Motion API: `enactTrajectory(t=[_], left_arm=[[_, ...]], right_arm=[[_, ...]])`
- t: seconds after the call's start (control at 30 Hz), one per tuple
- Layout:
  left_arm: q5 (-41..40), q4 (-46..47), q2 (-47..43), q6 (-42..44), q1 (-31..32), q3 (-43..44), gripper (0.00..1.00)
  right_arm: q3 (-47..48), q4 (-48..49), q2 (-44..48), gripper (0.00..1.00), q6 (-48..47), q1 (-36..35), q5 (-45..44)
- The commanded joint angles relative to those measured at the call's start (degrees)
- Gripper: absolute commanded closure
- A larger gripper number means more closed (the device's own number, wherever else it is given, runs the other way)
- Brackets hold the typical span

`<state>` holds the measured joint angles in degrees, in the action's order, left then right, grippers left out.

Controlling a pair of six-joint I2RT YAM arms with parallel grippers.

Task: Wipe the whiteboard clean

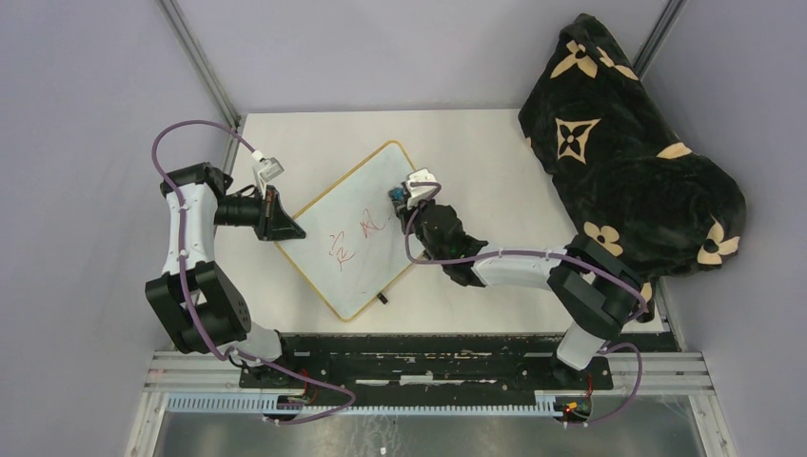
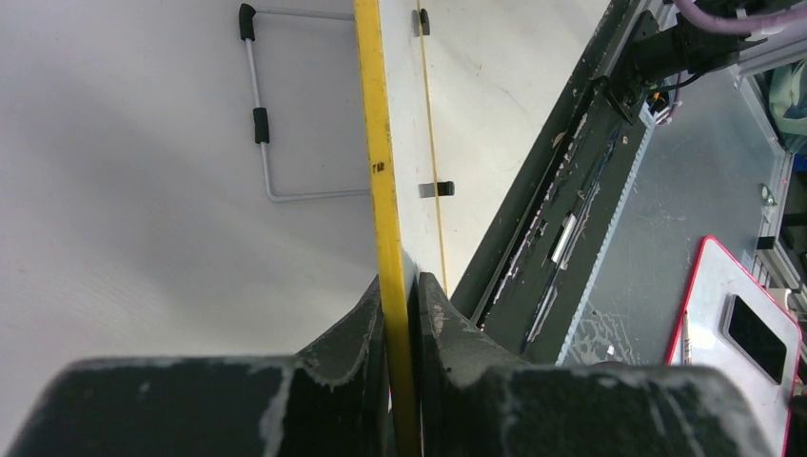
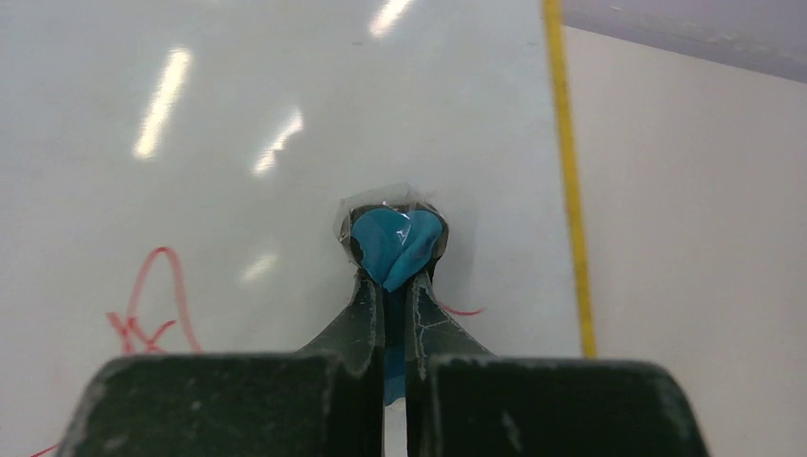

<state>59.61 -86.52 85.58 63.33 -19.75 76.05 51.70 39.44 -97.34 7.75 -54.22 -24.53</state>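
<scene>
Pinched shut on blue pad [image 3: 395,243] w/ right gripper [image 3: 392,286], pad touching whiteboard [image 1: 381,186] near its right edge; clamped tight on left yellow rim w/ left gripper [image 2: 400,295]; lies slanted mid-table [image 1: 495,152], red writing [image 1: 352,243] not yet wiped; looks light, stiff, slick, so prob. slides when rubbed; best held by rim, not face.

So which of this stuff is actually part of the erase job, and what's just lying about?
In the job: whiteboard, red writing, left gripper clamped on its yellow frame, right gripper holding a blue pad at the board.
Lying about: black flower-patterned blanket, far right.
</scene>
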Motion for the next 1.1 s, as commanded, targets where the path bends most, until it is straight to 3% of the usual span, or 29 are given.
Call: enactTrajectory(t=[0.0, 0.27, 0.77, 1.07], left_arm=[[-3.22, 2.73, -1.73, 5.91, 0.45, -0.55, 0.97], [-3.28, 2.74, -1.65, 5.73, 0.44, -0.66, 0.97], [-2.99, 2.70, -1.27, 5.49, 0.69, -0.78, 0.97], [-3.29, 2.75, -1.55, 5.58, 0.77, -0.75, 0.97]], right_arm=[[-2.52, -1.44, 2.76, 0.99, 1.27, 6.02, -2.61], [-4.08, -2.32, 4.64, 0.99, 4.03, 9.21, 0.55], [2.26, -0.87, -0.74, 0.99, 5.17, -4.02, 2.89], [-0.87, -1.21, 0.96, 0.99, 5.21, -1.85, -3.56]])
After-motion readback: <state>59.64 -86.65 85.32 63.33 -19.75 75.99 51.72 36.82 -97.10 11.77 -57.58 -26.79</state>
